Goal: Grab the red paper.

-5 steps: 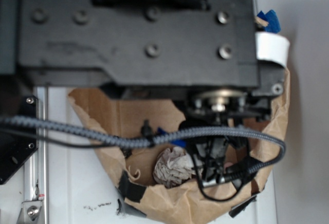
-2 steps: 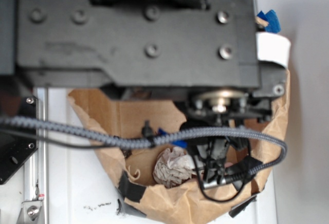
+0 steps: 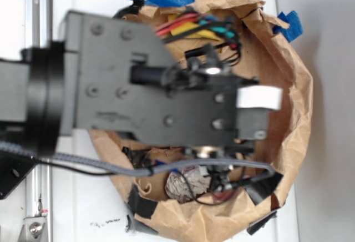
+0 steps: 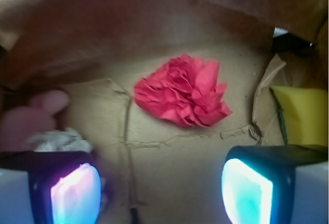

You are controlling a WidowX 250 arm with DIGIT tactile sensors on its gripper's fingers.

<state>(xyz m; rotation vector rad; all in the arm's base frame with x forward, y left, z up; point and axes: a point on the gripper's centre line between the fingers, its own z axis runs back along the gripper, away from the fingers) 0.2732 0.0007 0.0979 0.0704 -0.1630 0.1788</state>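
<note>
paper bag (image 3: 297, 114): brown, wide-mouthed, on the white desk (image 3: 83, 208); holds everything, arm reaches down into it.
arm (image 3: 161, 97): black body spans the bag mouth in the exterior view, wrist pointing down toward the bag floor; hides most of the contents there.
claw (image 4: 162, 193): open wide, nothing between the fingers; both pads (image 4: 247, 190) lit, at the bottom edge of the wrist view, above the cardboard floor.
red paper (image 4: 182, 91): crumpled ball on the bag floor, ahead of the claw and roughly centred on the gap, apart from both fingers; long axis runs left-right, across the gap.
grey paper ball (image 4: 59, 141): just beside the left finger, well left of the red one.
yellow sponge (image 4: 300, 113): at right edge, above the right finger.
next move (judgement): straight advance and descent, then close.
</note>
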